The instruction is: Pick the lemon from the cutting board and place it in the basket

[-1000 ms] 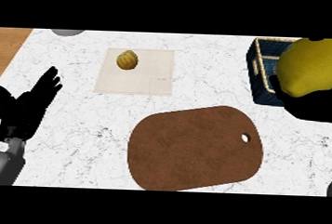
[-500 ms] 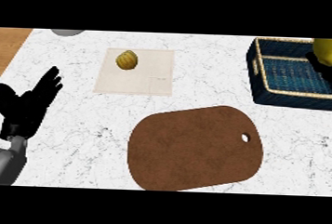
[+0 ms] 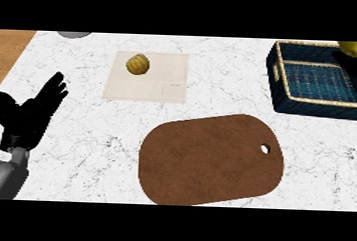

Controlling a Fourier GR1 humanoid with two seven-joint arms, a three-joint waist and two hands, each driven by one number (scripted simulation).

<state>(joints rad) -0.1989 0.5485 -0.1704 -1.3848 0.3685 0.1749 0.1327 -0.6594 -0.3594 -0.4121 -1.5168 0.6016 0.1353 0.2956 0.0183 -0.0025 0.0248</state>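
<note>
At the top right corner of the white marbled surface (image 3: 213, 58), the lemon (image 3: 355, 48) shows above the far right part of the dark blue basket (image 3: 315, 105), cut off by the view's edge, with a dark shape just below it; whether the right robot hand grasps it cannot be told. The brown cutting board (image 3: 209, 161) lies bare at centre. The left robot hand (image 3: 28, 115) rests released at the left edge, fingers straight, and a small yellow-green fruit (image 3: 138, 64) sits on a pale cloth (image 3: 147, 77); no writing is legible anywhere.

The robot's black left hand (image 3: 28, 117) rests open at the left edge, fingers straight and pointing up, on its grey forearm (image 3: 4, 179).
</note>
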